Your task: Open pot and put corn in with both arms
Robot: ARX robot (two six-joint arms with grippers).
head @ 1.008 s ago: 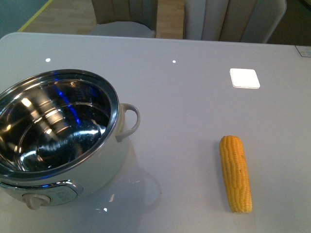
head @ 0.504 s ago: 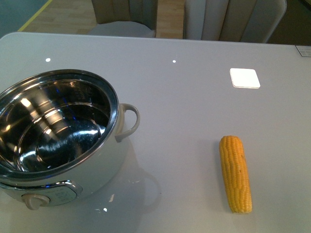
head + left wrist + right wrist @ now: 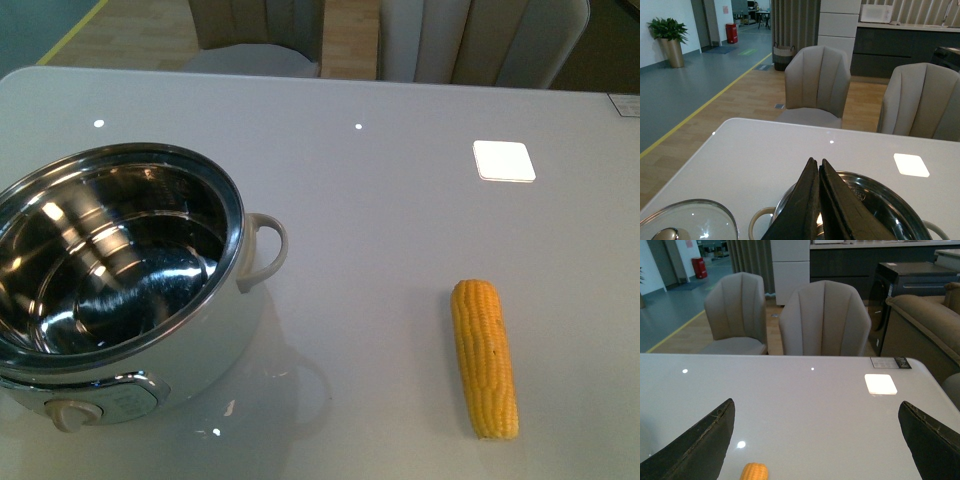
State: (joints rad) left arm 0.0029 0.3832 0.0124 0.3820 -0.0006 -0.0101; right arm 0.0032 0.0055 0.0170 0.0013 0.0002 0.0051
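The white pot stands open at the table's front left, its steel bowl empty, loop handle to the right, cream knob in front. The yellow corn lies on the table at the front right, lengthwise toward me. Neither arm shows in the front view. In the left wrist view my left gripper is shut and empty above the pot's rim. A glass lid lies beside the pot. In the right wrist view my right gripper is open wide, with the corn's tip low between its fingers.
A white square patch lies on the table at the back right. Beige chairs stand behind the table's far edge. A small card lies near the far right corner.
The blue reflections inside the pot's bowl have faded away. The pot and the corn have not moved.
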